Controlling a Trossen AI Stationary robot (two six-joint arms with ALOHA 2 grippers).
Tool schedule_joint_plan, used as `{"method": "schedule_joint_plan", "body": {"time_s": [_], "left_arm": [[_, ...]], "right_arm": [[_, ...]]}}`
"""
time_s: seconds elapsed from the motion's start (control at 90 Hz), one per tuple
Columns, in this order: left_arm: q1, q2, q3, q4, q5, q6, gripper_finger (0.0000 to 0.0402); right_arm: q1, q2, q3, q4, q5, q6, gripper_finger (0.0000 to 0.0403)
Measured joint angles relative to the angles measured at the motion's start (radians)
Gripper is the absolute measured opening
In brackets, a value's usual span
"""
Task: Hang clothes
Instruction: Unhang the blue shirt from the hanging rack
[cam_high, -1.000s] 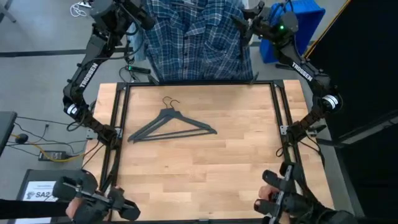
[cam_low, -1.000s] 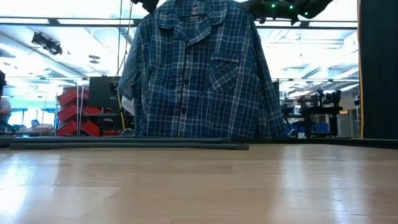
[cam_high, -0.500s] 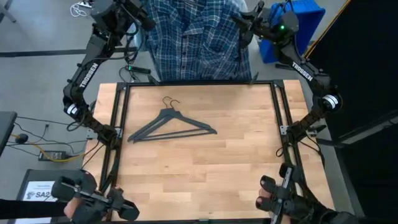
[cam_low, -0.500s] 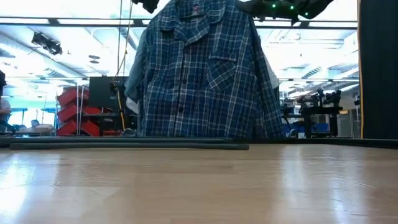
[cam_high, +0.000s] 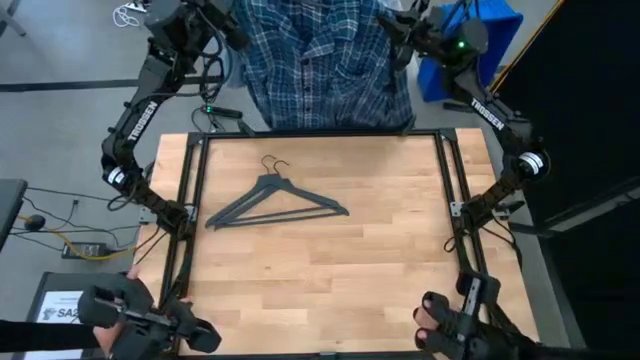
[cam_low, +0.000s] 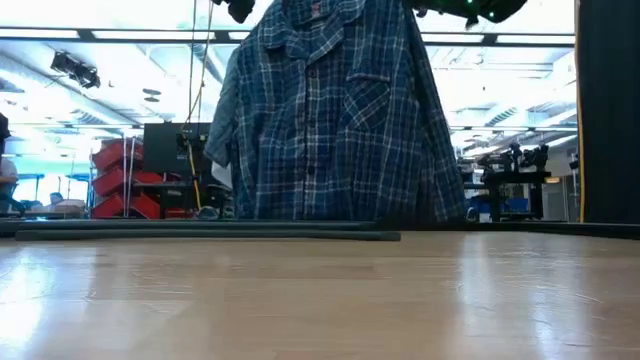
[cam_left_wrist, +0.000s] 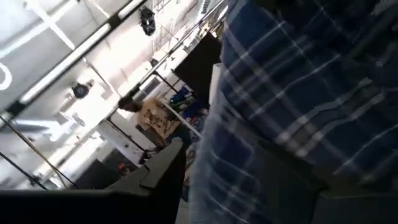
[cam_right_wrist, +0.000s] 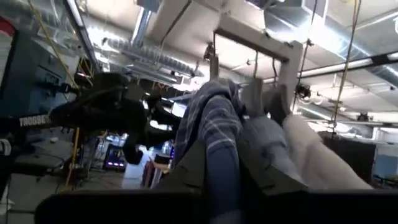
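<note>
The dark blue plaid shirt (cam_high: 320, 60) hangs beyond the table's far edge, high up in the low view (cam_low: 340, 120). My left gripper (cam_high: 228, 25) is at its shoulder on the table's left side and my right gripper (cam_high: 392, 30) at the other shoulder, both shut on it. In the right wrist view the plaid shirt (cam_right_wrist: 214, 124) hangs beside a light blue-grey shirt (cam_right_wrist: 267, 146) and a white shirt (cam_right_wrist: 317, 165) under a rack bar (cam_right_wrist: 249, 37). Two dark grey hangers (cam_high: 275, 200) lie flat on the table. My left gripper is on the plaid shirt's shoulder (cam_high: 240, 30) on the table's left side. The cloth (cam_left_wrist: 298, 81) fills the right part of its wrist view and hides the hold. My right gripper has a fold of plaid cloth at the other shoulder (cam_right_wrist: 222, 177) between its fingers. The shirt hangs below both, clear of the table.
A black frame rail (cam_high: 320, 133) runs along the table's far edge under the shirt. A blue bin (cam_high: 485, 40) stands behind the right arm. Cables (cam_high: 60, 235) lie on the floor at the left. The wooden table top (cam_high: 380, 270) around the hangers is bare.
The plaid shirt has turned slightly, so that it shows narrower in the low view. My right gripper has moved farther from the table.
</note>
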Motion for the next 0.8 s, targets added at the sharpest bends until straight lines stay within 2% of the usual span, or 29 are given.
{"method": "schedule_joint_plan", "body": {"time_s": [0.122, 0.311, 0.533, 0.589, 0.711, 0.8], "left_arm": [[0.009, 0.000, 0.008, 0.000, 0.112, -0.010, 0.0172], [0.035, 0.000, 0.009, -0.039, 0.228, -0.073, 0.0172], [0.079, 0.000, 0.009, -0.191, 0.503, -0.144, 0.0172], [0.080, 0.000, 0.009, -0.205, 0.510, -0.143, 0.0172], [0.081, 0.000, 0.010, -0.228, 0.445, -0.134, 0.0172], [0.083, -0.003, 0.010, -0.256, 0.436, -0.132, 0.0172]], "right_arm": [[0.013, 0.000, 0.044, -0.063, -0.029, -0.005, 0.0014], [0.061, 0.000, 0.055, -0.089, -0.076, -0.008, 0.0014], [0.092, 0.000, 0.055, -0.116, -0.072, -0.020, 0.0014], [0.099, -0.002, 0.055, -0.130, -0.074, -0.020, 0.0014], [0.124, -0.015, 0.055, -0.169, -0.076, -0.021, 0.0014], [0.147, -0.036, 0.055, -0.212, -0.069, -0.025, 0.0014]]}}
